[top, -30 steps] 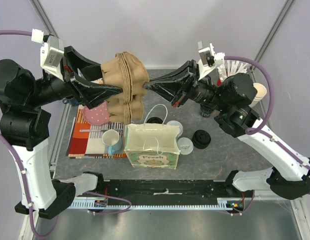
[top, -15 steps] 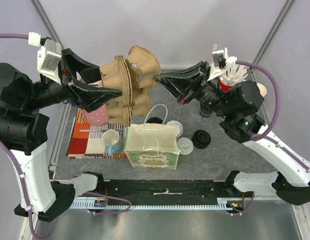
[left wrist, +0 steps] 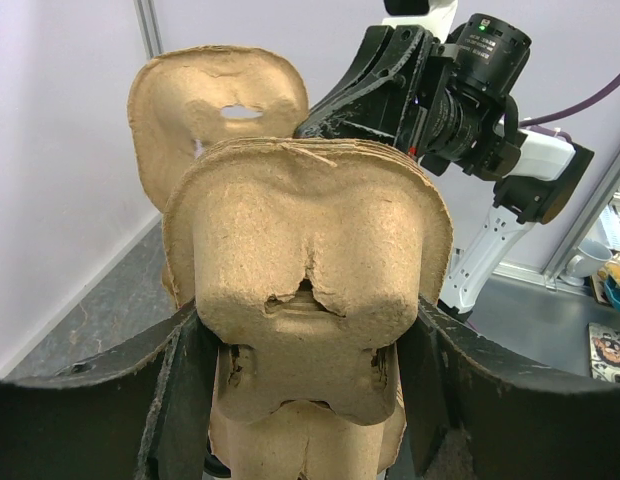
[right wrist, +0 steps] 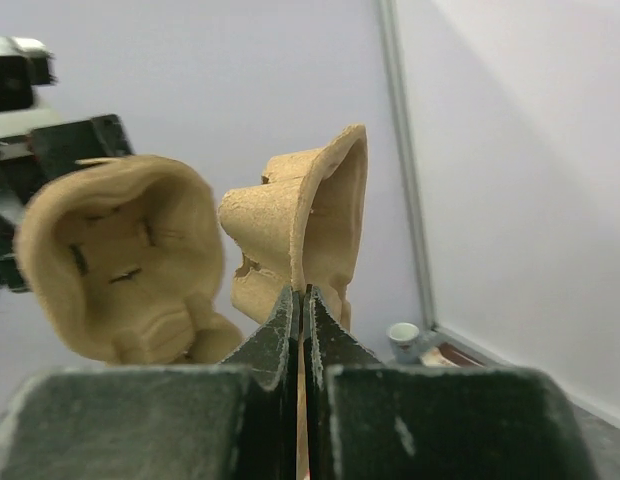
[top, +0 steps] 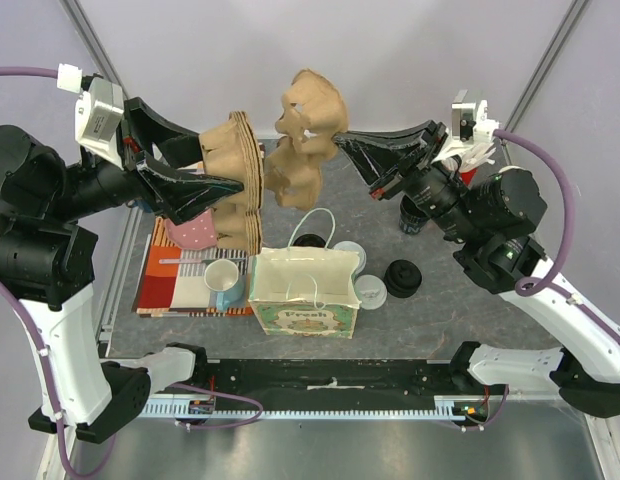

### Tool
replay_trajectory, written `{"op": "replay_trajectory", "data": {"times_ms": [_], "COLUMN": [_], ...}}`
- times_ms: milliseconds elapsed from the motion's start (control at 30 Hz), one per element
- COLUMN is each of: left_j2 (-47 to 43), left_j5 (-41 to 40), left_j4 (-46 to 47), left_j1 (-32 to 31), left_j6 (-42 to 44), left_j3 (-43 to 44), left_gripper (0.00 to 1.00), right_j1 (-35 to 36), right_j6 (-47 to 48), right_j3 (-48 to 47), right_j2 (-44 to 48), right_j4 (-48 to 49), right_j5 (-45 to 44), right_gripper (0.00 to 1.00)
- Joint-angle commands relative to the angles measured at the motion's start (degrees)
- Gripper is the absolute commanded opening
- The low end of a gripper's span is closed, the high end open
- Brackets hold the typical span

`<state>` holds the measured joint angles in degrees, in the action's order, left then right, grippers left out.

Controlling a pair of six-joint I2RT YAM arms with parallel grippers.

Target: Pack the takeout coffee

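Cardboard tray point(top: 310, 130) pinched by right gripper point(top: 340, 142); left gripper point(top: 222, 163) clamps stack point(top: 245, 215); bag point(top: 303, 295) reads "Fresh".

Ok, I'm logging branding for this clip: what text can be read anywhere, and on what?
"Fresh": on the front label of the paper bag.
Smaller print under it on that label: too small to read.
No print shows on the carrier stack or the single carrier.
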<state>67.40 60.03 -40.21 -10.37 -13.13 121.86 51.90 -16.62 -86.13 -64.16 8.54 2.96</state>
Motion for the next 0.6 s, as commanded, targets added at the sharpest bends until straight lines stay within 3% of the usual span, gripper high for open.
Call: {"op": "replay_trajectory", "data": {"times_ms": [0,67,233,433,567], "left_j2": [-0.16,-0.16,-0.16,-0.25,0.10], "left_j5": [-0.53,-0.35,-0.44,0.00,0.70], "left_j4": [1.71,2.15,2.50,2.85,3.47], "left_j1": [-0.18,-0.18,-0.09,-0.18,-1.05], "left_j6": [0.21,-0.23,-0.41,-0.67,-1.20], "left_j3": [1.71,1.89,2.06,2.24,2.94], "left_gripper": [0.02,0.02,0.02,0.02,0.02], "right_j1": [0.04,-0.04,0.04,-1.01,-8.62], "right_j6": [7.20,11.76,29.26,39.63,41.49], "right_j3": [-1.23,-2.37,-4.66,3.66,9.39], "right_j2": [1.58,2.37,1.06,1.49,5.26], "right_j4": [-3.42,-7.90,-21.68,-27.60,-28.13], "right_j5": [-9.88,-15.76,-44.05,-76.73,-81.80], "right_gripper": [0.00,0.00,0.00,0.00,0.00]}}
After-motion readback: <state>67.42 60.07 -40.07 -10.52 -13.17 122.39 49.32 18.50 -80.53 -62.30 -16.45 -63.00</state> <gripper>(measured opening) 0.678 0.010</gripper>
